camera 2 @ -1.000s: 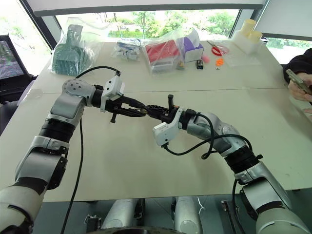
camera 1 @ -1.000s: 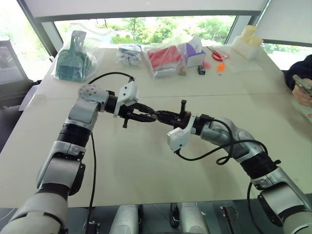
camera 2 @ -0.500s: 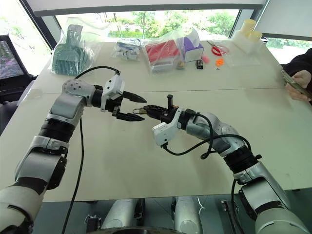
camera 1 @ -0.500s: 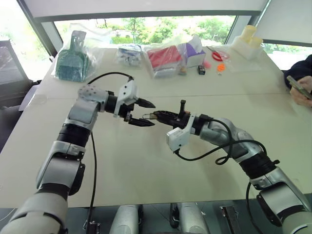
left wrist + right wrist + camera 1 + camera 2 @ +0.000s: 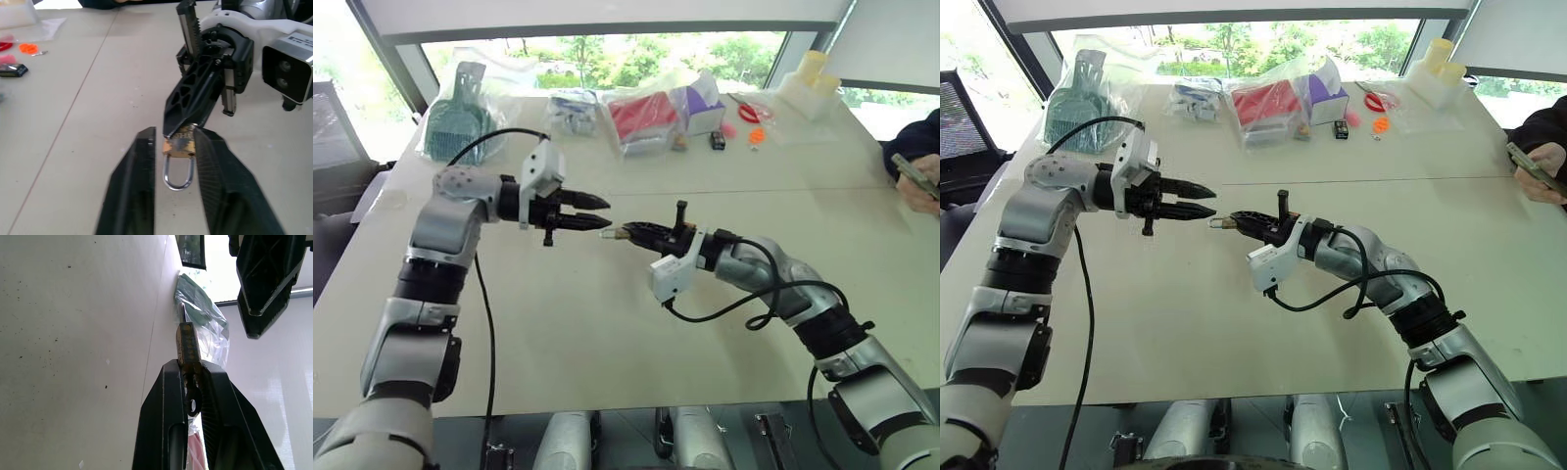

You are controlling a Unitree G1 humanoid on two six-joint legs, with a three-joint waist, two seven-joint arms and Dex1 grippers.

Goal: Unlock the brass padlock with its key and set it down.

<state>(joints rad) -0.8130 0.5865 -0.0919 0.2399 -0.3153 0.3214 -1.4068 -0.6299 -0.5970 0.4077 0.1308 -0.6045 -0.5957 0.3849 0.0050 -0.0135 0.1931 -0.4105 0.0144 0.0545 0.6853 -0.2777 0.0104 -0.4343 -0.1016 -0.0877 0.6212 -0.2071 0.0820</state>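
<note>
The brass padlock (image 5: 179,146) is a tiny golden block with a silvery loop (image 5: 177,171). My right gripper (image 5: 628,232) is shut on its body and holds it level above the table's middle, the loop pointing at my left gripper. In the right wrist view a small dark key (image 5: 192,400) hangs at the padlock's (image 5: 187,345) near end, between the fingers (image 5: 161,421). My left gripper (image 5: 605,214) is partly open with nothing in it and floats a short gap to the left of the padlock (image 5: 1222,222), not touching it.
Along the table's far edge lie a bagged green scoop (image 5: 460,113), a bagged red item (image 5: 641,116), a purple box (image 5: 705,103), small orange bits (image 5: 756,135) and white containers (image 5: 813,83). A person's hand with a phone (image 5: 920,181) shows at the right edge.
My left gripper opened, drew back to the left away from the padlock, and is closing again on nothing. The right gripper and padlock stayed put.
</note>
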